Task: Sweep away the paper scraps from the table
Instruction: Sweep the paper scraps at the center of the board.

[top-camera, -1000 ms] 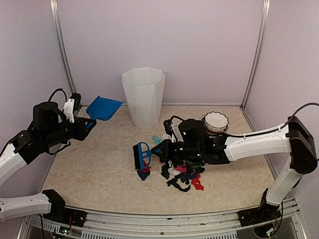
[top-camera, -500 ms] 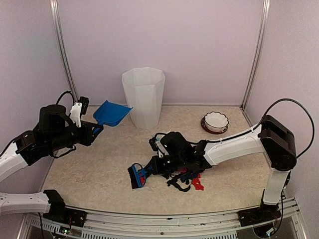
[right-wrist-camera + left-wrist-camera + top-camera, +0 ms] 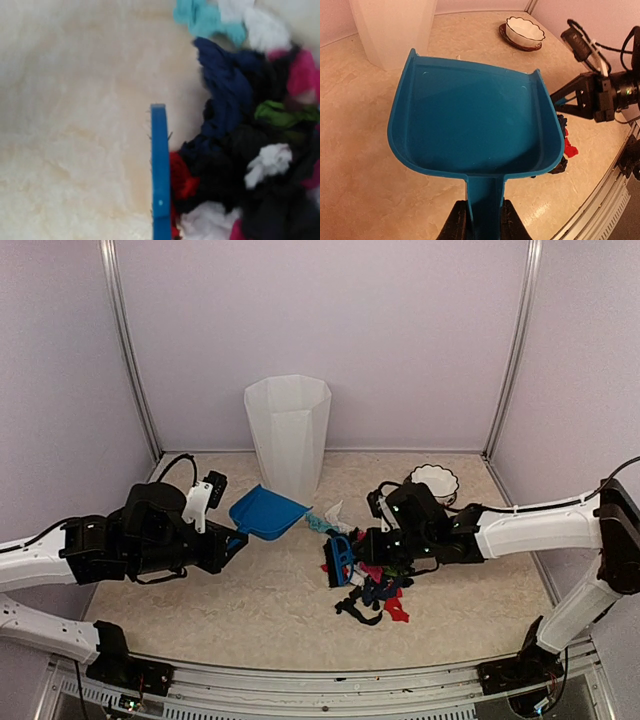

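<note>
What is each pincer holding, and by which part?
Left pincer grips the blue plastic dustpan by its handle; right pincer holds the blue plastic brush, hold point hidden.

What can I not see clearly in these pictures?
- Right wrist view: the paper scraps are blurred. The brush is cut off by the bottom edge, and no fingers show.
- Left wrist view: the dustpan hides most scraps. The left tool is cut off by the bottom edge.
- Top view: the right tool is too small, and its wrist covers its grip.
</note>
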`<action>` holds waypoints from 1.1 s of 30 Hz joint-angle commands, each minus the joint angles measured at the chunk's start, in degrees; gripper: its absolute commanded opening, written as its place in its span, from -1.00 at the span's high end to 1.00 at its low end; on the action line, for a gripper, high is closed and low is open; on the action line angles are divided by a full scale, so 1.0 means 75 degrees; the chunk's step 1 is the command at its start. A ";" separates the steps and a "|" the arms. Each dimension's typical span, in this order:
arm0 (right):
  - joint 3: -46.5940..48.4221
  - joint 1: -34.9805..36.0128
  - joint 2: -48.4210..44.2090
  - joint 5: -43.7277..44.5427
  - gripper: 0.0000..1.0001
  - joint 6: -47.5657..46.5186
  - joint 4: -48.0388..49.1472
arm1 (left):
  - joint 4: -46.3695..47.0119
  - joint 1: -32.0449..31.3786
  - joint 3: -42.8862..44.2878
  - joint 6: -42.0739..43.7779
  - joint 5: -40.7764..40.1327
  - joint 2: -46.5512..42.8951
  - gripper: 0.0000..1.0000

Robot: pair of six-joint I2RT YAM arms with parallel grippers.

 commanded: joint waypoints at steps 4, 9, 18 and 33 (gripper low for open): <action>0.0235 -0.0139 -0.1447 0.0100 1.00 -0.0869 -0.0724 | 0.0549 -0.0861 -0.0443 -0.0869 -0.0580 0.0494 1.00; 0.0497 -0.0273 -0.2031 0.0757 1.00 -0.1486 -0.1297 | 0.0436 -0.1496 -0.0705 -0.1326 -0.0867 0.0592 1.00; 0.0714 -0.0425 -0.2275 0.2210 1.00 -0.3714 -0.1369 | -0.0634 -0.2382 -0.0819 -0.2493 -0.1375 0.0897 1.00; 0.1348 -0.0478 0.0203 0.4782 1.00 -0.6862 -0.1208 | -0.1020 -0.3545 -0.0844 -0.3492 -0.1345 0.2495 1.00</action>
